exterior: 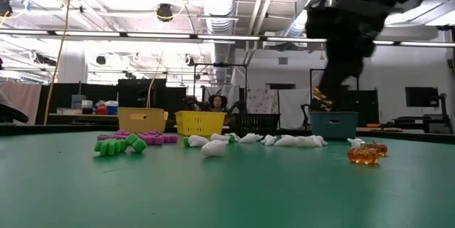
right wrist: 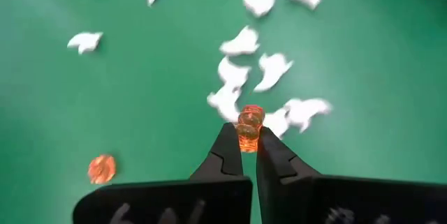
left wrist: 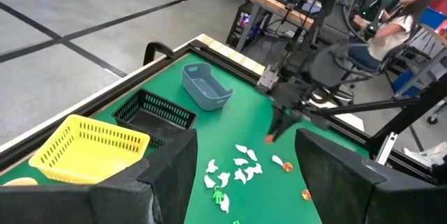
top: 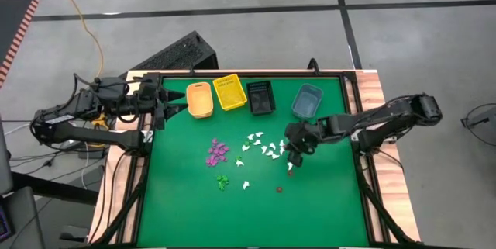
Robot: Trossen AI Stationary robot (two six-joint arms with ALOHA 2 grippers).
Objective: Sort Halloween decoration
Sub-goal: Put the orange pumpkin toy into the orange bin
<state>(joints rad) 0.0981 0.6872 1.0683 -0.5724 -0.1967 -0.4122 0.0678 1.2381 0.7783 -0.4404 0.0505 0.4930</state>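
Observation:
The Halloween decorations are tiny trinkets lying on the green mat: a white scatter [top: 260,144], a purple cluster [top: 218,152], a green few [top: 223,181] and two orange-brown ones [top: 279,190]. My right gripper [top: 293,154] hangs over the right end of the white scatter, shut on one orange trinket [right wrist: 248,123]. My left gripper [top: 164,108] waits open at the mat's far left, beside the orange bin [top: 200,100]; in its own wrist view it [left wrist: 244,147] holds nothing. My right gripper pinches the orange trinket's upper part between its two fingertips, and the lower part sticks out past them. The fingers come from above, slanting in from the table's right. In the low view the trinket [exterior: 320,99] hangs clear above the mat.
Four small bins stand in a row along the mat's far edge: orange, yellow [top: 230,91], black mesh [top: 261,97] and blue-grey [top: 308,101]. A raised frame [top: 353,86] borders the mat. The nearest strip of the mat is bare. A seated person [left wrist: 401,15] shows beyond the table.

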